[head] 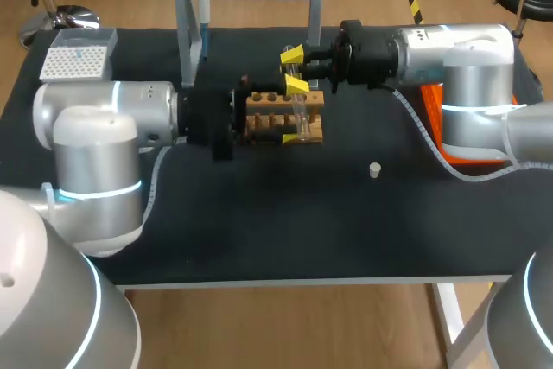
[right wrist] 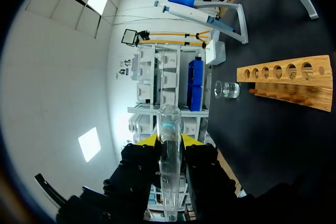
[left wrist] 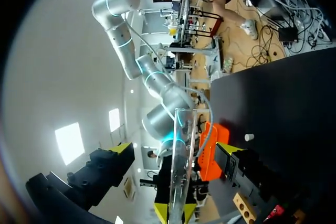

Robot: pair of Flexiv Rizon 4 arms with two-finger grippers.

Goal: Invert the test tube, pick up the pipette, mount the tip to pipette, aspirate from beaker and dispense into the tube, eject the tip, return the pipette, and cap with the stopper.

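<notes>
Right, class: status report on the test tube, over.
Right gripper shut on test tube. Left gripper open, fingers flanking the tube, no grip. Wooden rack close by; stopper lying apart on table.

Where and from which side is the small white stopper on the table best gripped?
Grip the stopper across its sides, straight down from above: it seems to stand on end, alone on the table right of the rack, with room for a finger either side. The right gripper is shut on the test tube.
</notes>
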